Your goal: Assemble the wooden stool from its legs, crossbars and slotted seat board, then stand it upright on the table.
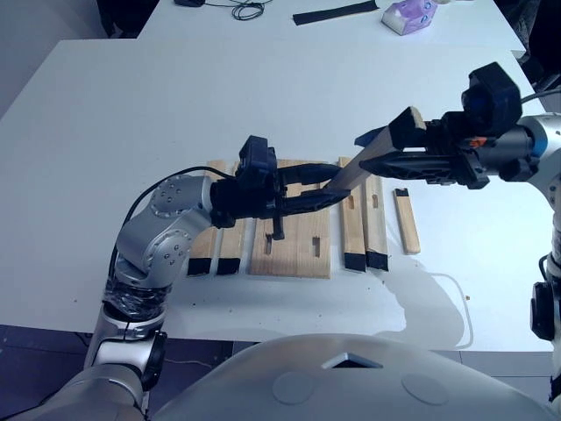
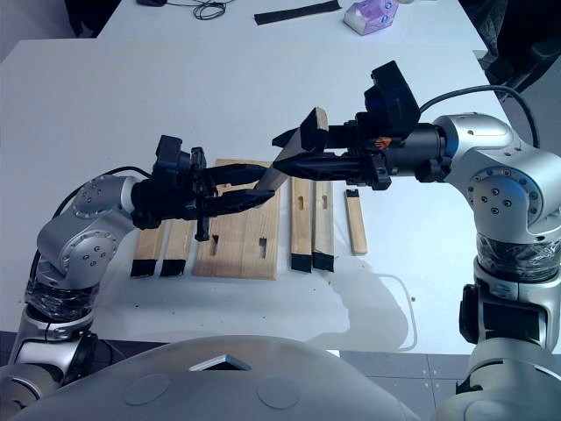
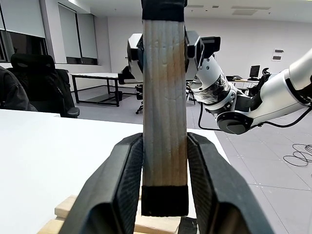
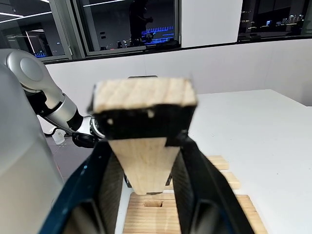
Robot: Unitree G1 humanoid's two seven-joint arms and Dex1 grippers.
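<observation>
Stool crossbar [image 1: 349, 178] is up in the air over the slotted seat board [image 1: 294, 254]. My left hand [image 1: 331, 182] pinches its lower end, my right hand [image 1: 372, 151] the top. Looks like stiff, light wood, so I'd grip the flat faces.

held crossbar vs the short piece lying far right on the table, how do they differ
The held crossbar is raised and tilted, clamped in the left gripper and right gripper; the short piece lies flat, untouched. The held crossbar is about as long as the short piece. Both are black-tipped wood.
</observation>
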